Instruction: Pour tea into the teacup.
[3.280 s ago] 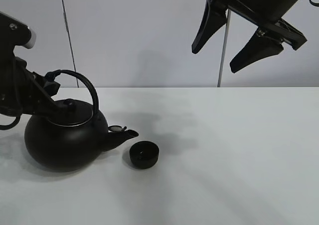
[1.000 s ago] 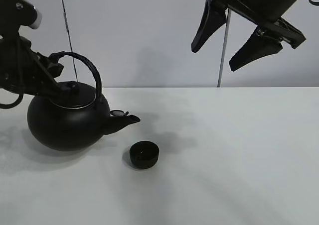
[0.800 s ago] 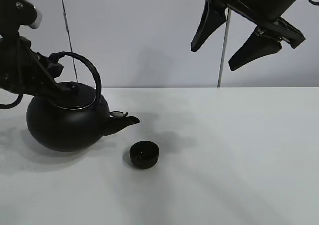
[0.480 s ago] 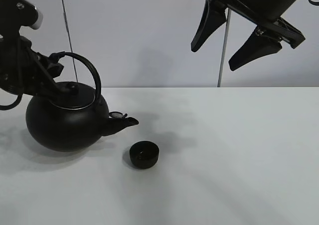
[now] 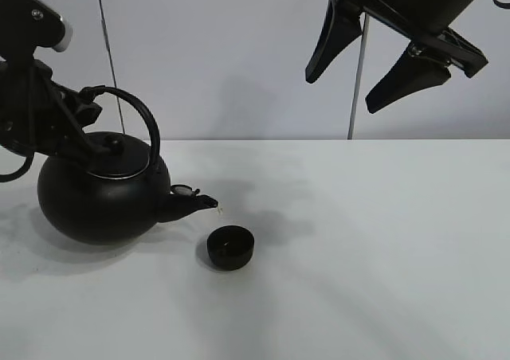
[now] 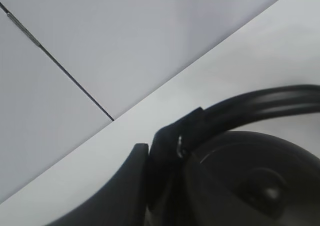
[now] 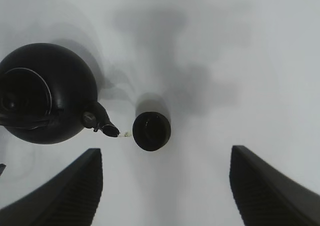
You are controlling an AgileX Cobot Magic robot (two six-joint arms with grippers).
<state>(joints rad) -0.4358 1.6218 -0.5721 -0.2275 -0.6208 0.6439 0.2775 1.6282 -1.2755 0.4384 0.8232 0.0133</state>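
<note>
The black round-bellied kettle (image 5: 102,202) hangs just above the white table (image 5: 382,240) at the left, tipped with its spout (image 5: 194,203) pointing down and right. My left gripper (image 5: 82,109) is shut on the kettle's arched handle (image 6: 260,102). A small pale drop shows at the spout tip, just left of and above the teacup (image 5: 230,246). The teacup is a small matte-black cup standing upright on the table. The right wrist view shows the kettle (image 7: 45,93) and the teacup (image 7: 151,131) from above. My right gripper (image 5: 382,65) hangs open and empty, high above the table's right.
A pale wall with a thin dark seam (image 5: 107,57) stands behind the table. A thin upright pole (image 5: 356,97) rises at the table's back edge right of centre. Nothing else stands on the table.
The kettle has been lifted off the table since the earliest frame. Over the last second it shifted slightly left, its spout dipped lower, and a drop appeared at the tip. The right arm has not moved.
</note>
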